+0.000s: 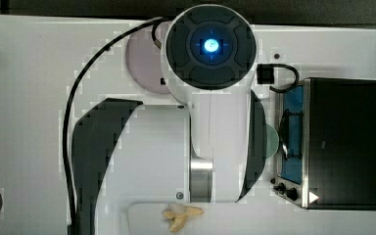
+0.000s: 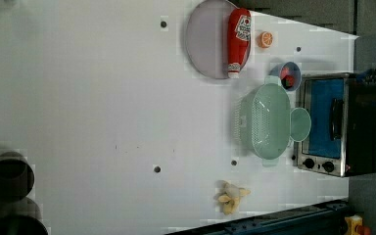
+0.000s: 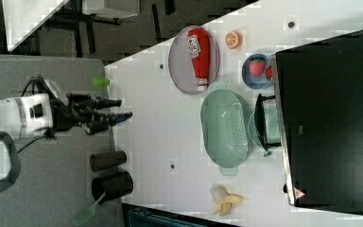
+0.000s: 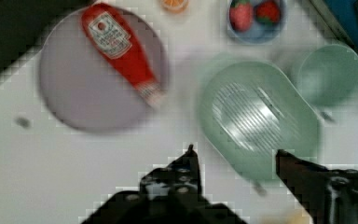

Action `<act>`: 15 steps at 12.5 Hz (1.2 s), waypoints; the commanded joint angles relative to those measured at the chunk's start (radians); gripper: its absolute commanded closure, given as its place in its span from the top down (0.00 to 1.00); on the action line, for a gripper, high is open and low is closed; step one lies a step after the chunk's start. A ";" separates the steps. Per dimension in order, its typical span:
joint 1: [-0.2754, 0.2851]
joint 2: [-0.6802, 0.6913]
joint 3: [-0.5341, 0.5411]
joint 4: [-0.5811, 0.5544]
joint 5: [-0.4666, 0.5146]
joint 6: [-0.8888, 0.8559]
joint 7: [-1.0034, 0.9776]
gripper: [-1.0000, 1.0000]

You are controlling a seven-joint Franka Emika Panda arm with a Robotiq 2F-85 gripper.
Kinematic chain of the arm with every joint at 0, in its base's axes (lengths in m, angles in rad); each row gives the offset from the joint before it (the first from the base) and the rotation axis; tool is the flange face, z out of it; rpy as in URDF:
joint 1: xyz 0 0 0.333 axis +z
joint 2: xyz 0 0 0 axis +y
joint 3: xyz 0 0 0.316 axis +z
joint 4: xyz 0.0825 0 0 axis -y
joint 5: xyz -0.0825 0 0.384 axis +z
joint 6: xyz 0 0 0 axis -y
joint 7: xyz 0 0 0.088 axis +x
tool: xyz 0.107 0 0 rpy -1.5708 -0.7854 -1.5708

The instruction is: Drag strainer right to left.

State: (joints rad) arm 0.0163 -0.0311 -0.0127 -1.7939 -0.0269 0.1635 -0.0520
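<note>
Overhead, the gripper [image 4: 235,151] hangs spread, empty; the strainer [image 2: 266,121] sits on the white table [image 2: 103,98].

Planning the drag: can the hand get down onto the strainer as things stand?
Probably yes. The hand is open above the table with the strainer beneath it, open-topped, though the mug crowds one side.

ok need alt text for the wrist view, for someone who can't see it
Seen from above, the robot's open hand hangs over a white table, empty, near a mint-green strainer. A green mug sits beside the strainer, a ketchup bottle lies on a grey plate, and a blue bowl of strawberries is behind.
</note>
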 commanded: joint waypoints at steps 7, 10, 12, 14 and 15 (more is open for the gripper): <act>-0.025 -0.408 -0.009 -0.242 -0.026 -0.207 0.128 1.00; -0.025 -0.318 0.000 -0.359 -0.026 -0.055 0.168 1.00; -0.025 -0.239 0.004 -0.436 -0.026 0.093 0.255 1.00; -0.025 -0.144 0.006 -0.505 -0.026 0.274 0.388 1.00; -0.026 -0.094 0.006 -0.532 -0.026 0.369 0.456 1.00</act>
State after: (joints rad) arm -0.0031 -0.0533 -0.0263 -2.3184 -0.0571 0.5366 0.2747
